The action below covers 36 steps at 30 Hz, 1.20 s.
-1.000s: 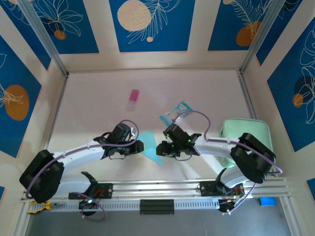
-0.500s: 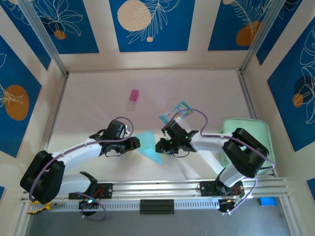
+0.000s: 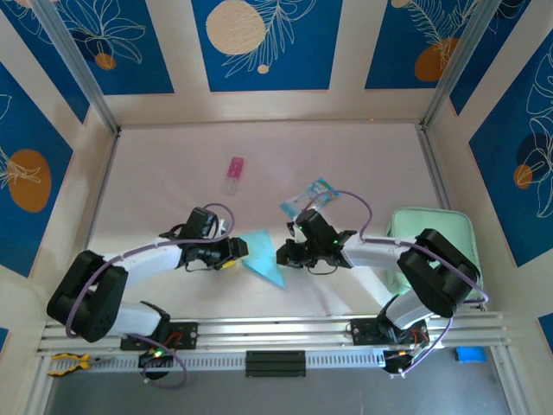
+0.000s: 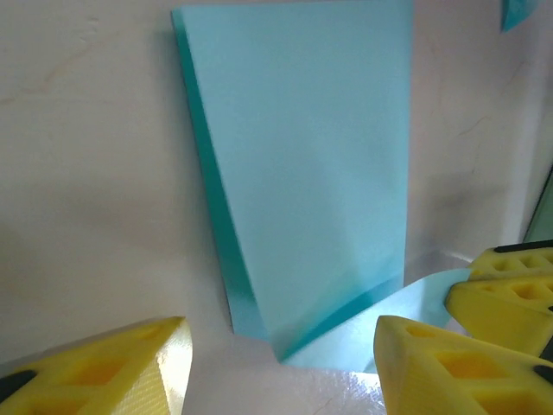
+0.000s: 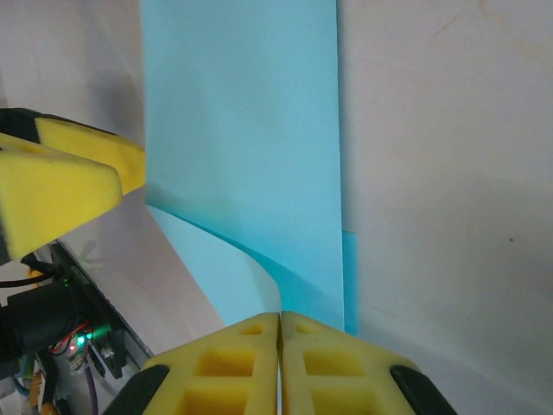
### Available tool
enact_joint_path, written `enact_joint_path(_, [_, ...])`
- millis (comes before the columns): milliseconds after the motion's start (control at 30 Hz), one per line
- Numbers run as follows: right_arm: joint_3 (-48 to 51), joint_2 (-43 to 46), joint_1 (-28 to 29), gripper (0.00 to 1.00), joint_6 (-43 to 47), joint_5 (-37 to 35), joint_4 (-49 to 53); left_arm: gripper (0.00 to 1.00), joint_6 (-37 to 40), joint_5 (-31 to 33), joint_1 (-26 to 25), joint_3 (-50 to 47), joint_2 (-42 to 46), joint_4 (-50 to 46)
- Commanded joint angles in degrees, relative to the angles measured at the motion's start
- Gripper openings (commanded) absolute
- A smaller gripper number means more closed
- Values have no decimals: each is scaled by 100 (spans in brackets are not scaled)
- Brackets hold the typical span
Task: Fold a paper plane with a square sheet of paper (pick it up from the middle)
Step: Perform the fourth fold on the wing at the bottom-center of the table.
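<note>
The square sheet of paper (image 3: pixel 262 258), already folded down to a narrow tapering shape, lies flat on the table (image 3: pixel 164 181) about midway between its left and right edges and closer to the near edge, right between my two arms. My right pincer (image 5: pixel 281 318) has its pads pressed together at the paper's right side. A pale layer curls up off the sheet to meet them, so I judge it is pinching that loose flap by its very edge. My left pincer (image 4: pixel 281 335) is spread wide over the opposite end, with the fingers low and either side of the paper but not gripping anything.

What worries me is how thin that hold looks. If I draw the flap across, it could slip out of the pads or tear at the crease. Nothing is pinning the rest of the sheet, so a pull may drag the whole thing along the table instead of turning the flap, and the fold would land crooked. The two pincers are also near each other, and a careless move could bump them.
</note>
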<state>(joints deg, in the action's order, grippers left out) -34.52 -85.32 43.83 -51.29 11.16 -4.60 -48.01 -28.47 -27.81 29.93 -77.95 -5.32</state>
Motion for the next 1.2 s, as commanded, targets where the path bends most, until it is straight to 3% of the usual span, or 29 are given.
enact_joint_path(0, [210,195,-98,10,-96,307,-337,59,-139,-386,75,77,-196,351])
enact_joint_path(300, [279,174,-149,10,-91,387,-375,54,-477,-783,79,126,-557,1099])
enact_joint_path(500, [294,181,-200,11,-83,410,-362,40,-566,-888,79,157,-665,1295])
enact_joint_path(633, [229,194,-209,12,-52,358,-176,26,-607,-918,79,145,-686,1363])
enact_joint_path(867, [172,653,-42,28,-5,-314,588,12,-701,-841,74,31,-530,1461])
enact_joint_path(967, [171,926,22,38,22,-650,945,12,-709,-823,77,9,-444,1458])
enact_joint_path(1167, [237,1386,98,49,75,-1009,1233,27,-700,-973,74,69,-583,1654])
